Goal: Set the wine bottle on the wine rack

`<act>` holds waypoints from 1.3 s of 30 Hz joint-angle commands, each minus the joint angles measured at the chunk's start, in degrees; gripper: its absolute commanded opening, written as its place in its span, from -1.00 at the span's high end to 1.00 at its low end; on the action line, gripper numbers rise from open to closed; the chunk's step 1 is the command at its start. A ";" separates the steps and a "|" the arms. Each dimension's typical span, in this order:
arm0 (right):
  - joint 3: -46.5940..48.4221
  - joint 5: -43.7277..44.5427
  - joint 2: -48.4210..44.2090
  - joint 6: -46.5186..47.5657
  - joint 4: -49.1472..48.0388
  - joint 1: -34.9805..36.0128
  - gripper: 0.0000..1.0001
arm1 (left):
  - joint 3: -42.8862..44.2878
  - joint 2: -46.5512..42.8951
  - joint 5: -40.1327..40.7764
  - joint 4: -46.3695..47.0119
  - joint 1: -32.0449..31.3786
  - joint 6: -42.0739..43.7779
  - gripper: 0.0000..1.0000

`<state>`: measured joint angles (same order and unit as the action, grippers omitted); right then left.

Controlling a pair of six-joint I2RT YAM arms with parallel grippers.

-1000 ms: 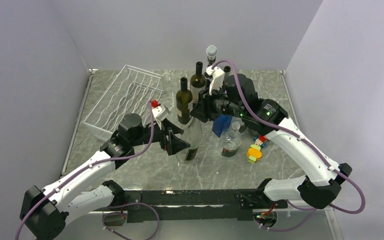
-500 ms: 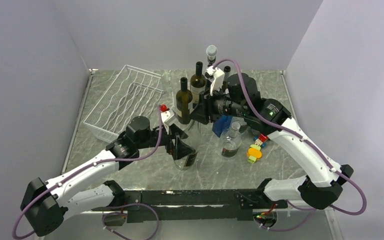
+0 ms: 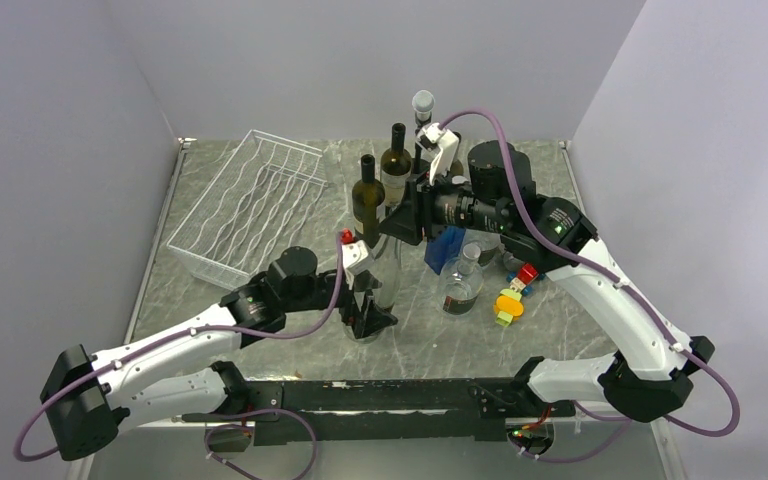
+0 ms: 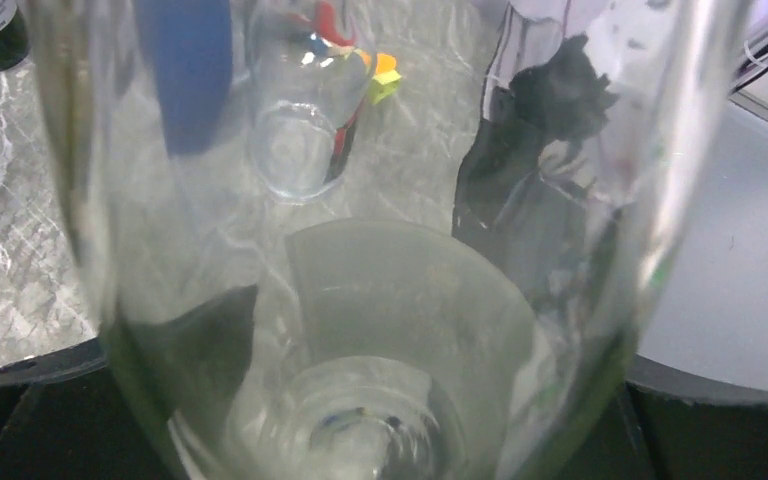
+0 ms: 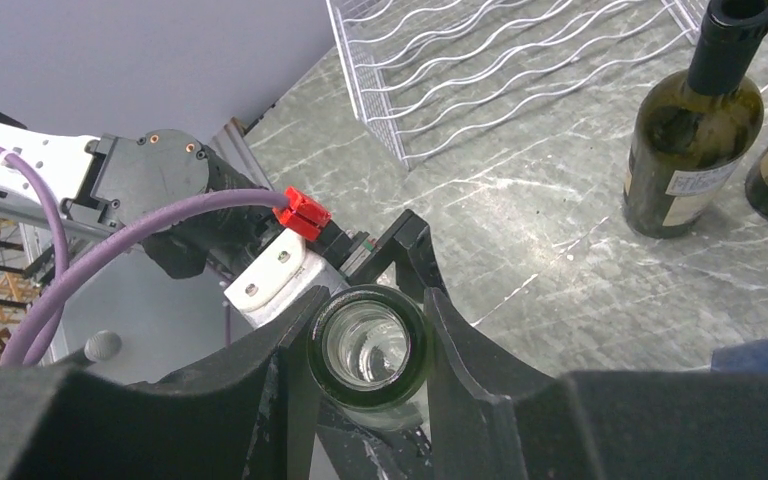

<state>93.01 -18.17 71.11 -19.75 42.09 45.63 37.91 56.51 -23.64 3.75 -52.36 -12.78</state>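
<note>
One wine bottle (image 3: pixel 388 275): right end effector (image 5: pixel 370 340) clamped on its neck, wrist-view only; left end effector (image 3: pixel 368 318) open at base.

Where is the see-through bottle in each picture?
Top view: the clear bottle is in the middle, between the two arms.
Left wrist view: it fills nearly the whole picture, very close up.
Right wrist view: its open mouth is at the bottom middle.
Shared landmark: the dark bottle nearby shows in all three.
</note>
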 commanded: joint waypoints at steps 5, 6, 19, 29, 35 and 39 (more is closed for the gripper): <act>3.25 -2.45 -4.82 -5.37 -12.21 0.18 1.00 | 2.02 -1.67 7.16 1.05 -0.96 2.58 -0.30; 3.11 -2.31 -4.91 -5.39 -12.08 0.23 1.00 | 2.19 -1.87 7.59 0.95 -0.91 2.90 -0.12; -5.51 8.08 -9.94 -3.26 -12.53 0.16 -0.83 | 9.10 -1.70 16.84 -9.65 -1.36 18.70 0.99; -2.42 11.32 -9.81 0.52 -2.24 -0.05 -0.98 | 10.34 -3.07 26.46 -17.82 -4.06 46.01 0.99; -2.78 9.11 -7.03 3.48 6.30 -0.04 -0.80 | 8.36 -4.44 30.73 -16.77 -5.38 57.07 0.99; -5.52 2.24 -5.03 4.98 9.66 0.07 -0.34 | 6.57 -5.09 34.20 -14.25 -5.91 63.99 0.99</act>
<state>89.08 -9.58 64.79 -17.28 46.19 45.65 42.85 55.09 5.78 -22.09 -57.56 40.51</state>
